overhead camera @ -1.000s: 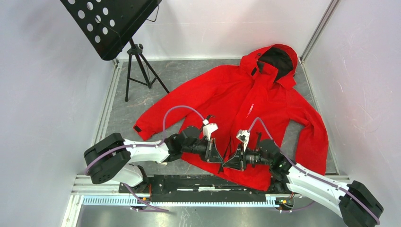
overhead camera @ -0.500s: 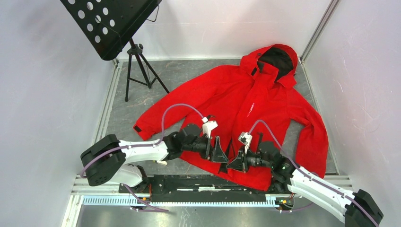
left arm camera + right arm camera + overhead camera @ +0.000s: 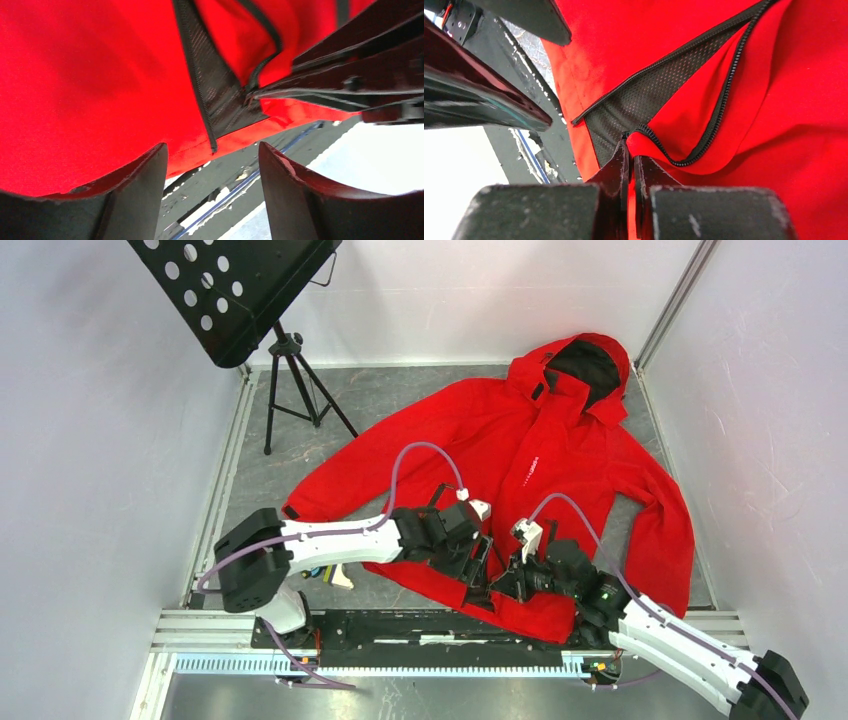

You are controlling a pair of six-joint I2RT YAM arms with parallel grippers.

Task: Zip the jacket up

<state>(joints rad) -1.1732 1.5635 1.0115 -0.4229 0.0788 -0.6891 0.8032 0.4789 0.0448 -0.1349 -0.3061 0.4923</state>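
The red jacket (image 3: 520, 460) lies spread on the grey table, hood at the far right, front open at the hem. My right gripper (image 3: 630, 150) is shut on the jacket's front edge at the bottom end of the black zipper (image 3: 719, 110), with red cloth pinched between the jaws. Black mesh lining (image 3: 634, 107) shows beside it. My left gripper (image 3: 212, 150) stands open just off the hem (image 3: 190, 150), with nothing between its fingers (image 3: 135, 195). In the top view the left gripper (image 3: 478, 568) and right gripper (image 3: 500, 585) meet at the hem.
A black music stand (image 3: 240, 300) on a tripod (image 3: 290, 390) stands at the back left. White walls close in both sides. The black base rail (image 3: 430, 625) runs along the near edge under the hem.
My left gripper has opened and turned beside the right gripper at the hem. The right gripper has stayed shut on the zipper end and drifted a little right.
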